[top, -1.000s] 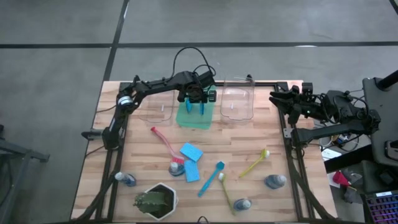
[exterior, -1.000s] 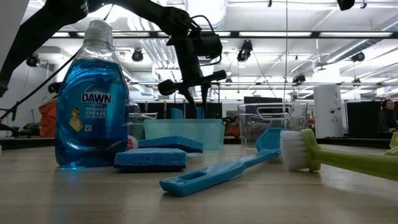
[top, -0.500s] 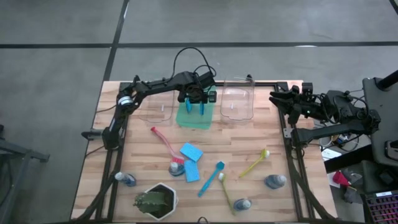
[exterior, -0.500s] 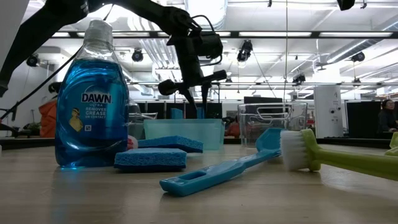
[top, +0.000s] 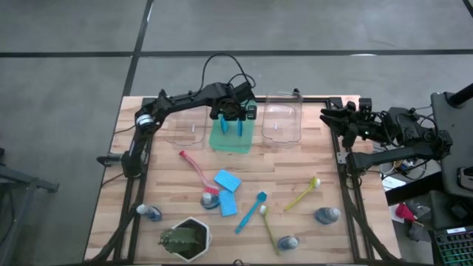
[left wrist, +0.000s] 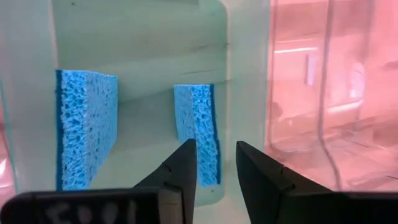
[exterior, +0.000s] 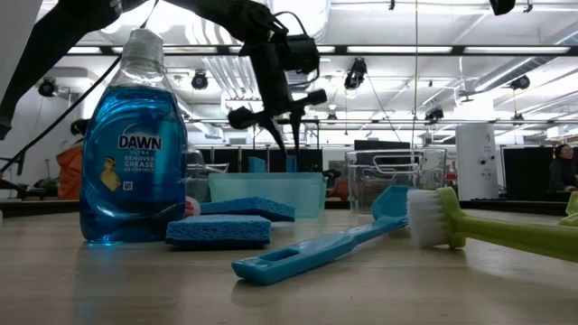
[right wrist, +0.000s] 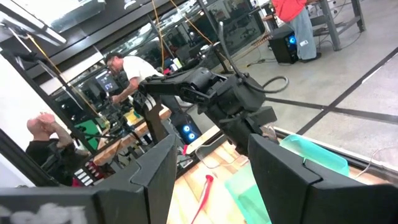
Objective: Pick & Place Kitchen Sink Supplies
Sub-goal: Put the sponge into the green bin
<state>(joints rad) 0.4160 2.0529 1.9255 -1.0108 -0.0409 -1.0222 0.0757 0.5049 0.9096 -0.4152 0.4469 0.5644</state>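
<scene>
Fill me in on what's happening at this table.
The left hand hangs open above the green tray at the table's far edge, where two blue sponges stand on edge. It holds nothing. The right hand waits open, off at the right edge. Two more sponges, the brushes and the soap bottles still lie on the wood.

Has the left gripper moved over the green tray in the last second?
Yes. The left gripper has risen slightly against the green tray and its sponges.
</scene>
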